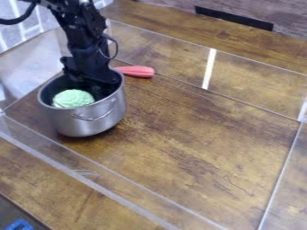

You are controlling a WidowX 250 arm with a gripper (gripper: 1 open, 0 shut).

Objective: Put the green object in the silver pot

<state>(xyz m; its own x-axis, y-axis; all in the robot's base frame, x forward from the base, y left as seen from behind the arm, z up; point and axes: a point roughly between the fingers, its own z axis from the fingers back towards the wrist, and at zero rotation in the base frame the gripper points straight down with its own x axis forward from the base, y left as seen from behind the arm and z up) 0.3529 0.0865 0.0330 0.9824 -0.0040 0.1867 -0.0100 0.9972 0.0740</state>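
Bumpy pale green object inside silver pot, pincer state unclear

Shiny steel silver pot; bumpy matt green object; worn, streaked wood table; clear glossy plastic walls.

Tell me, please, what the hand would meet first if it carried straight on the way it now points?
Probably the silver pot: the hand points steeply down inside its far rim, beside the green object. Depth is unclear.
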